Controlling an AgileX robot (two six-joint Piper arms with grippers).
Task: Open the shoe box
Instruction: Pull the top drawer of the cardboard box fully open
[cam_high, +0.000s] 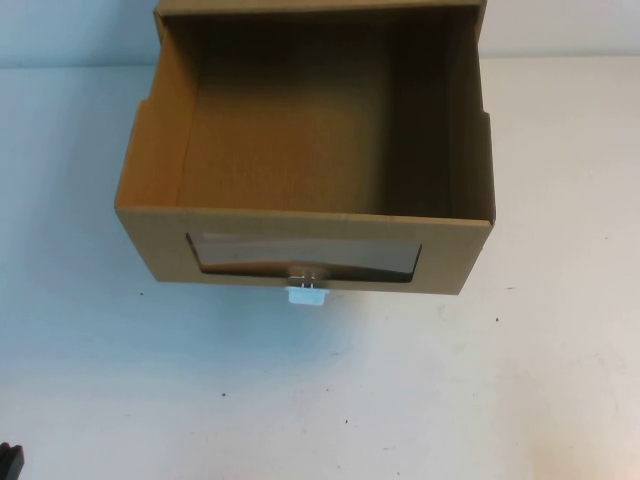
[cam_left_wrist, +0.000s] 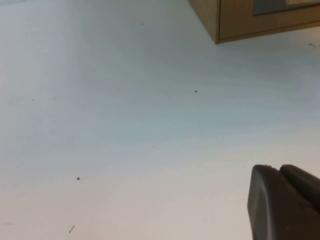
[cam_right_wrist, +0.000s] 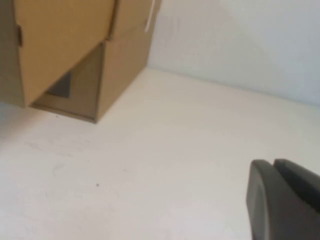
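The brown cardboard shoe box (cam_high: 305, 150) stands open at the back middle of the table, its inside bare and its drawer pulled out toward the front. Its front wall has a clear window (cam_high: 300, 255) and a small white tab (cam_high: 308, 292) at the lower edge. My left gripper (cam_left_wrist: 279, 169) is shut on nothing, low over the white table, well short of the box's near left corner (cam_left_wrist: 235, 20). My right gripper (cam_right_wrist: 274, 162) is also shut and empty, off to the side of the box (cam_right_wrist: 70, 50), apart from it.
White table (cam_high: 320, 400) spreads in front of and to both sides of the box, with a pale wall behind it. A black bit of the left arm (cam_high: 10, 462) shows at the near left corner of the high view.
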